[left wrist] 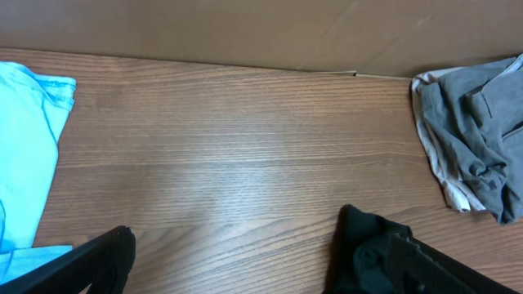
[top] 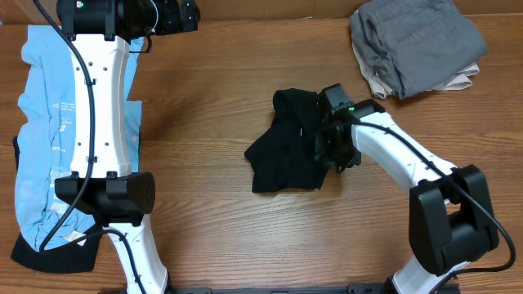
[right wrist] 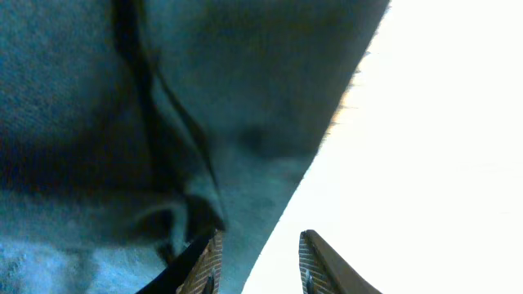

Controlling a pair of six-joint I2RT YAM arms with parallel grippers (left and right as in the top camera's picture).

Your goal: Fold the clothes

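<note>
Black crumpled fabric garment (top: 286, 151) lies in a loose, creased heap on the wooden table (top: 204, 106), with its right edge directly beneath the right gripper (right wrist: 255, 265). You can see this gripper's fingers slightly parted, with the cloth edge against one of them. The left gripper (left wrist: 261, 265) hangs spread wide, with the garment well below and beyond its fingers.

Wood, cloth and plastic, basically

The table (top: 221, 98) is brown wood grain with a soft sheen. The black garment (top: 286, 151) is matt, limp cloth, and the grey clothes (top: 417, 41) far right look smoothly woven. The light blue garment (top: 37, 106) on the left is thin and crumpled. The left arm (top: 102, 106) has glossy white plastic shells.
</note>
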